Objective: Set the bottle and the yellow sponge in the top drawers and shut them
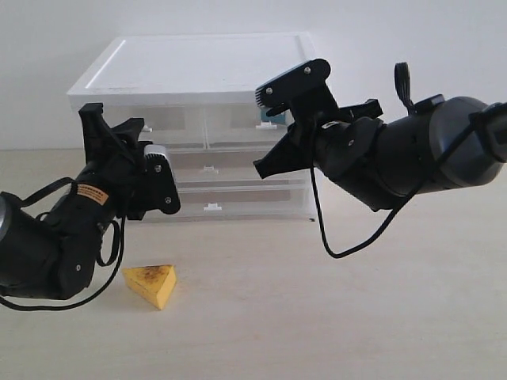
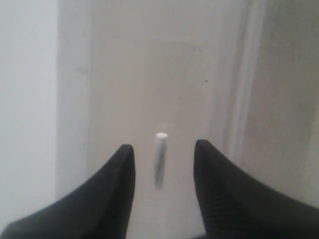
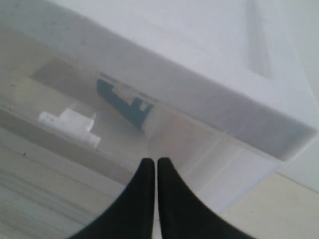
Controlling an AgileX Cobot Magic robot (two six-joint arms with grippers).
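The yellow sponge (image 1: 150,283) lies on the table in front of my left arm, apart from both grippers. The bottle (image 1: 273,119) shows its teal label (image 3: 124,102) through the translucent front of the right top drawer (image 1: 253,119). My right gripper (image 1: 260,165) (image 3: 151,162) is shut and empty, close to that drawer's front beside its white tab handle (image 3: 70,124). My left gripper (image 1: 146,149) (image 2: 164,147) is open at the left top drawer (image 1: 170,119). That drawer's white tab handle (image 2: 160,159) stands between the fingers without touching them.
The drawer unit (image 1: 198,59) has a white top and stands at the back of the table against a white wall. Two wider drawers (image 1: 238,194) sit below the top ones. A black cable (image 1: 348,245) hangs from the right arm.
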